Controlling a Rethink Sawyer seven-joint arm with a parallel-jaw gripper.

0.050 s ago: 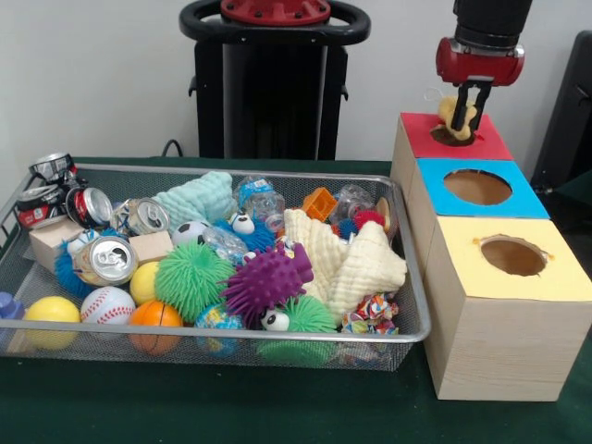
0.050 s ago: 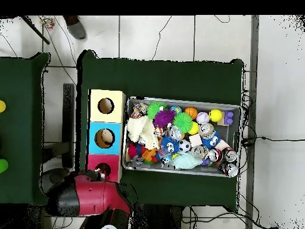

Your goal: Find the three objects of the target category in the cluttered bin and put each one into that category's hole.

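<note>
So the gripper (image 1: 470,109) is parked right over the red box (image 1: 453,139), jaws pinched shut on a yellowish soft toy (image 1: 457,115), which hangs just above the red box's hole (image 1: 452,137), maybe already touching the rim, can't tell from the front view. Overhead view only shows the arm's red body (image 2: 89,197) next to the red box, toy hidden under it.

Handling-wise, imo: that toy looks light and squishy, prob a plush or fabric thing. It sags a bit under the fingers, so it'll deform, not slip. No worry about breaking it. Risk is more that a floppy bit catches on the hole edge when let go, since the hole isn't much wider than the toy. Pinching it near the bottom w/ the bulk beside and between the fingers, like it sits now, seems right to me.

The wire bin (image 1: 407,277) is packed: spiky rubber balls, a baseball, crushed cans, wood blocks, cream cloths (image 1: 347,259). If the category is soft stuff, those cloths are limp and light, so grab a bunched-up fold, not a flat edge. The blue box (image 1: 476,190) and yellow box (image 1: 513,259) sit empty-looking beside the red one.
</note>
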